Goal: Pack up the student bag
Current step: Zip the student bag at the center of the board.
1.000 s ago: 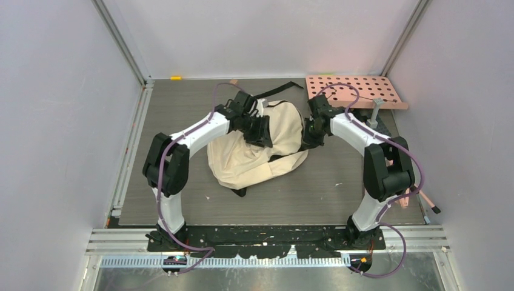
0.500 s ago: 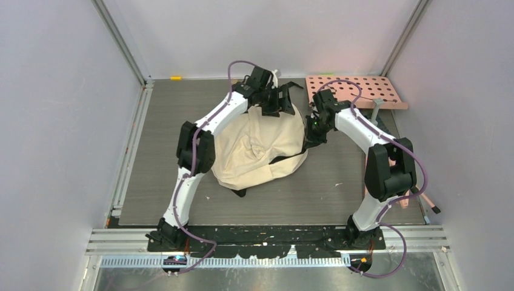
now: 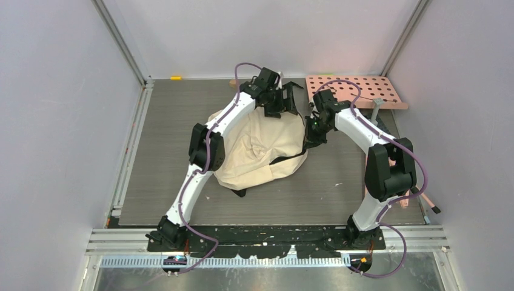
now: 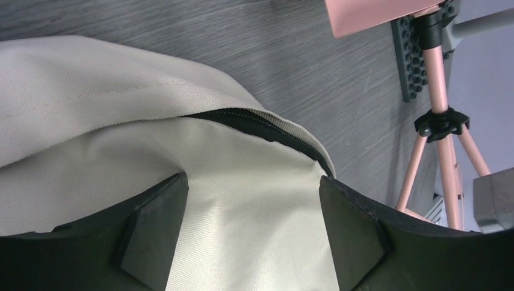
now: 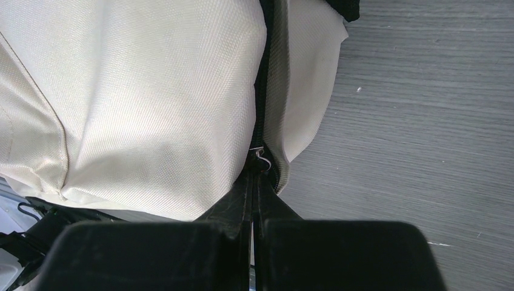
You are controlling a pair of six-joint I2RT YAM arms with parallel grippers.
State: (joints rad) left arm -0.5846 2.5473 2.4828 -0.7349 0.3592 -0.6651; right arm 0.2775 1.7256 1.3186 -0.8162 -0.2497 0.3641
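Observation:
The student bag (image 3: 257, 151), a big cream fabric backpack with black straps and zippers, lies slumped in the middle of the table. My left gripper (image 3: 285, 100) hovers over its far edge, open. In the left wrist view the left gripper (image 4: 251, 212) has its fingers (image 4: 151, 224) wide apart over cream fabric, beside a black zipper line (image 4: 267, 124), holding nothing. My right gripper (image 3: 312, 130) presses against the bag's right side. In the right wrist view the right gripper (image 5: 254, 179) is shut, pinching the zipper pull (image 5: 260, 156) on the bag's black zipper.
A pink perforated board (image 3: 354, 90) stands on a stand (image 3: 377, 109) at the back right, close to both grippers; its pink tripod legs (image 4: 445, 151) show in the left wrist view. A small yellow item (image 3: 176, 77) lies at the back wall. The stand's legs reach to the right edge.
My left arm has swung from over the bag's top to its far edge, and its gripper has opened, letting the fabric go. The right gripper has stayed shut at the bag's right side.

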